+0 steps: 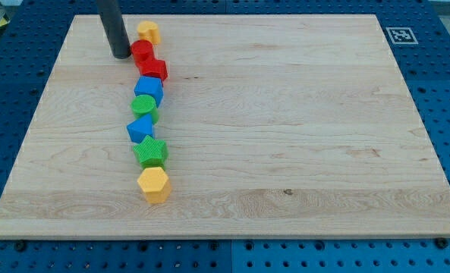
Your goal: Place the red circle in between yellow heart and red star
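Observation:
The red circle lies near the board's top left, between the yellow heart above it and the red star below it, touching or nearly touching both. My tip rests on the board just left of the red circle, close to it or touching it.
Below the red star a column of blocks runs down: a blue cube, a green circle, a blue block, a green star and a yellow hexagon. The wooden board lies on a blue pegboard table.

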